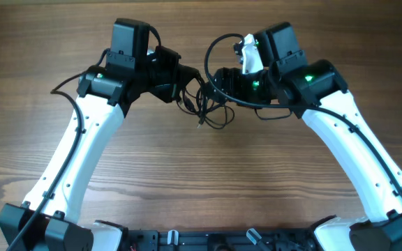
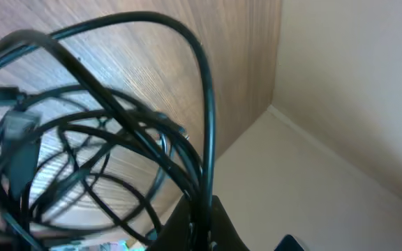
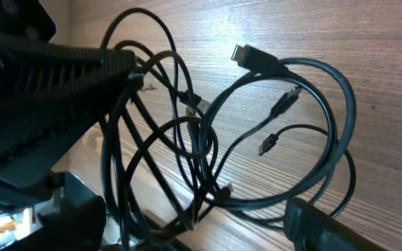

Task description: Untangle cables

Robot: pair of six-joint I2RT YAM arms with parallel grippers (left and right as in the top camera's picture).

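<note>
Cables (image 1: 204, 103), a tangled black bundle, sit over the wooden table (image 1: 187, 181) between our arms. Just past them, left gripper (image 1: 184, 78) and right gripper (image 1: 218, 78) meet the loops. The left's fingers are shut; the right's stand spread.

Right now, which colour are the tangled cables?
Black; the cables show best in the right wrist view.

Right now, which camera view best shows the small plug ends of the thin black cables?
Right wrist: three small plug ends stand clear against the wood. Left wrist shows one, blurred, at its edge; overhead shows the cables only as a tangle.
</note>
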